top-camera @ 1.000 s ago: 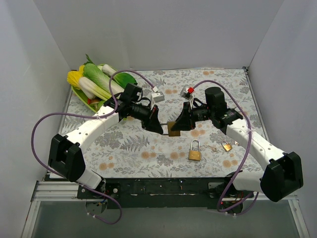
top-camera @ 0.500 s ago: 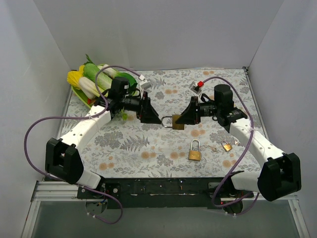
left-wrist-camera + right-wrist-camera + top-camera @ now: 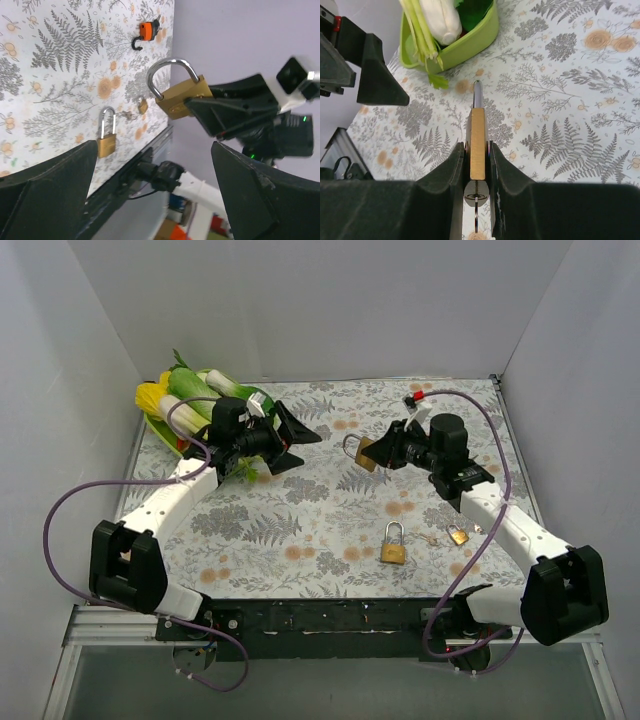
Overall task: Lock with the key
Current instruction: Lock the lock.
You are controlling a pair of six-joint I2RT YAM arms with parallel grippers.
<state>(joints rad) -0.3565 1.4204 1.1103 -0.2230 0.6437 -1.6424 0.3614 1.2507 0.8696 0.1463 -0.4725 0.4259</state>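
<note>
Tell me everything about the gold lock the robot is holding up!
The padlock has a brass-coloured metal body and a curved silver shackle. It hangs in the air above the flowery table, tipped sideways, with the shackle pointing away from the gripper. Only the right gripper touches it, pinching its flat sides between two black fingers. Whether the shackle is clicked shut is unclear.

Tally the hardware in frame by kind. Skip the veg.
Padlocks: 3 (held padlock in right gripper; big padlock and small padlock lying loose)
Tray: 1
Orange hook: 1
Total: 5
</note>
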